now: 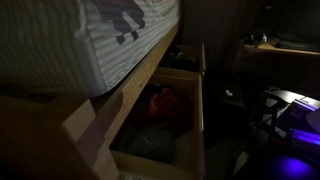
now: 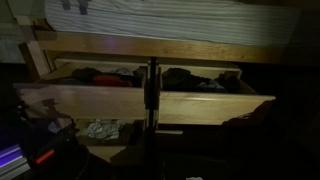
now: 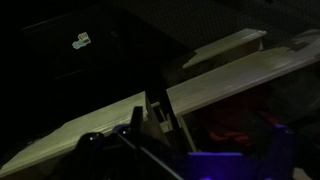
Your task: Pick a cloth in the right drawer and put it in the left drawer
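The scene is very dark. Two wooden drawers stand pulled out from under a bed in an exterior view: a left drawer point(image 2: 80, 102) and a right drawer point(image 2: 215, 106). Dark and reddish cloths point(image 2: 185, 76) lie in the left drawer, and more cloths point(image 2: 100, 75) lie in the right one. A red cloth point(image 1: 160, 102) lies in an open drawer point(image 1: 200, 115), and also shows in the wrist view point(image 3: 230, 135) behind a drawer front point(image 3: 235, 75). My gripper point(image 3: 200, 160) is only dark shapes over a purple glow, above the drawers and apart from the cloths.
A striped mattress point(image 1: 110, 40) on a wooden bed frame point(image 2: 160, 45) overhangs the drawers. A pale patterned cloth point(image 2: 100, 128) lies low in front of the left drawer. The robot's base with a purple light point(image 1: 290, 118) stands beside the drawers. A dark desk point(image 1: 285, 50) is behind.
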{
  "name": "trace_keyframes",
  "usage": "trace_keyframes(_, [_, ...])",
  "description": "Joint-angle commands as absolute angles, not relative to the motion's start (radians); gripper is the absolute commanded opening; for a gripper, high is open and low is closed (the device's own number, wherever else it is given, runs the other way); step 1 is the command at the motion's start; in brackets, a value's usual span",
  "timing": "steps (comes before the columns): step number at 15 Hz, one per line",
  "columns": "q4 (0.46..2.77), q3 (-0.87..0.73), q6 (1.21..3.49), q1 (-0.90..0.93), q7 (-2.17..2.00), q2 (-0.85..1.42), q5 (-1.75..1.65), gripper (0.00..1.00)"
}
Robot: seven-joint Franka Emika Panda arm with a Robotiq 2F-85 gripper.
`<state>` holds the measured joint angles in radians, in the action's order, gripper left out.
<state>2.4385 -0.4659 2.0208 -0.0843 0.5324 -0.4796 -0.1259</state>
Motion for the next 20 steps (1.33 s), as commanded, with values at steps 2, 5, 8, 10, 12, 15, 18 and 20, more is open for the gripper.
trace_keyframes(2, [2.453,-0.409,2.137,-0.144,0.465,-0.456,-0.112,1.00])
trace_keyframes(5, [2.442,-0.439,2.375,-0.151,0.359,-0.276,-0.061,1.00])
trace_keyframes(8, [2.418,-0.434,2.586,-0.155,0.310,-0.146,0.047,1.00])
trace_keyframes(10, [2.400,-0.417,2.674,-0.167,0.296,-0.077,0.104,1.00])
trace_keyframes(12, [2.425,-0.394,2.650,-0.184,0.309,-0.108,0.086,1.00])
trace_keyframes(15, [2.398,-0.383,2.665,-0.192,0.292,-0.069,0.093,1.00])
trace_keyframes(18, [2.356,-0.387,2.556,-0.176,0.487,-0.059,0.169,1.00])
trace_keyframes(20, [2.297,-0.388,2.493,-0.178,0.634,0.003,0.240,1.00])
